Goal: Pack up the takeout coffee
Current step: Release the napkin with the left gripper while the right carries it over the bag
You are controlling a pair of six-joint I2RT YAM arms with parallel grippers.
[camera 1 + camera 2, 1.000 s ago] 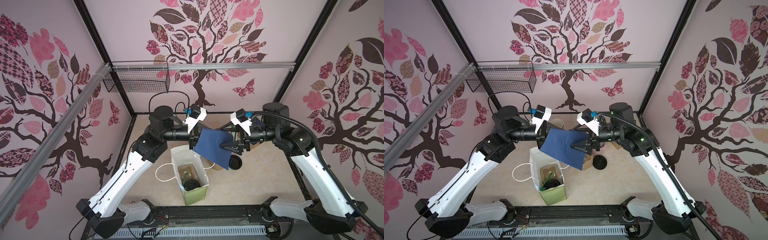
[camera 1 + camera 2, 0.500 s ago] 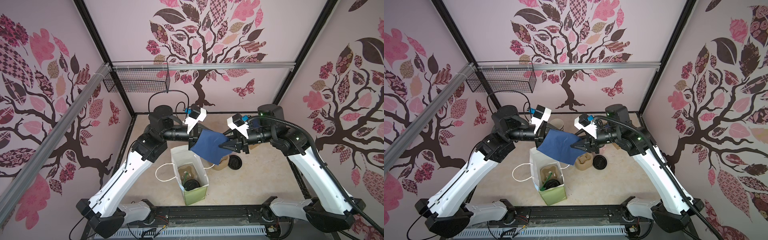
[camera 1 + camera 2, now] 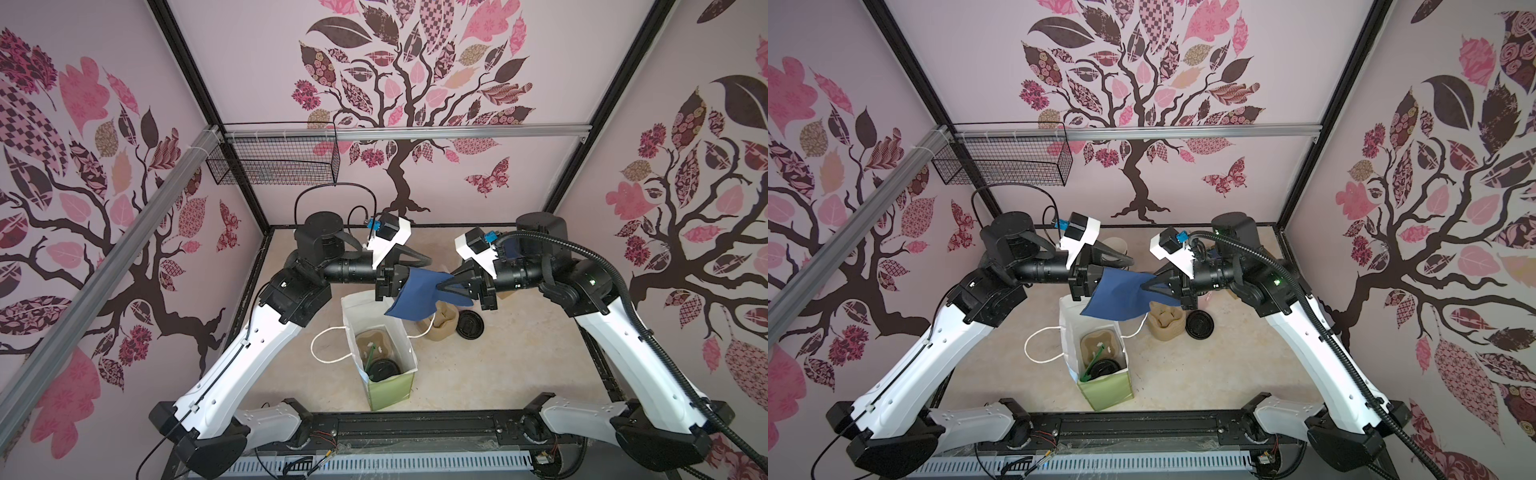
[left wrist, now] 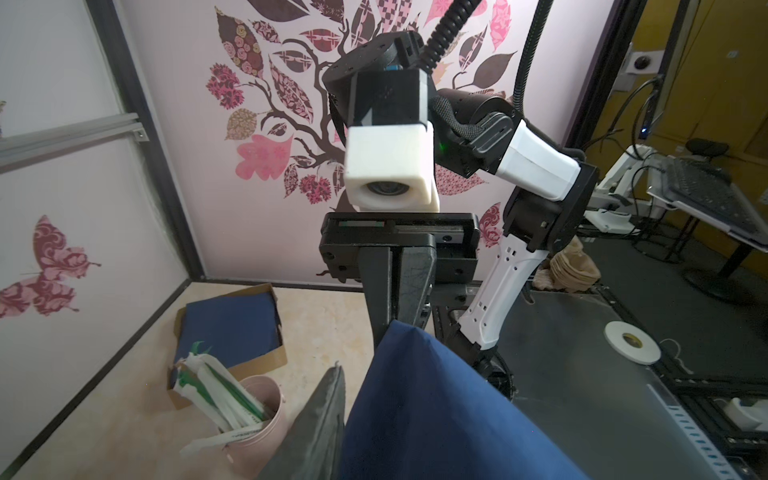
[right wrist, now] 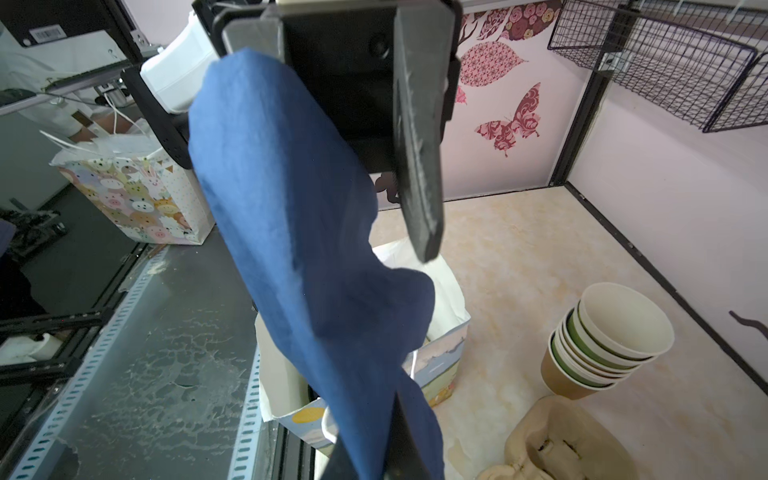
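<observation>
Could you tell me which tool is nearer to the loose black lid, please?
Right: the right tool hangs above and beside the loose black lid; the left tool is farther off, over the paper bag.

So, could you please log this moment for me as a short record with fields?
left claw: open, napkin resting against it
right claw: shut on the napkin's corner
napkin: blue, hanging in the air over the bag
bag: open, upright; takeout coffee and green straw inside
beside bag: spare carrier, loose black lid
</observation>
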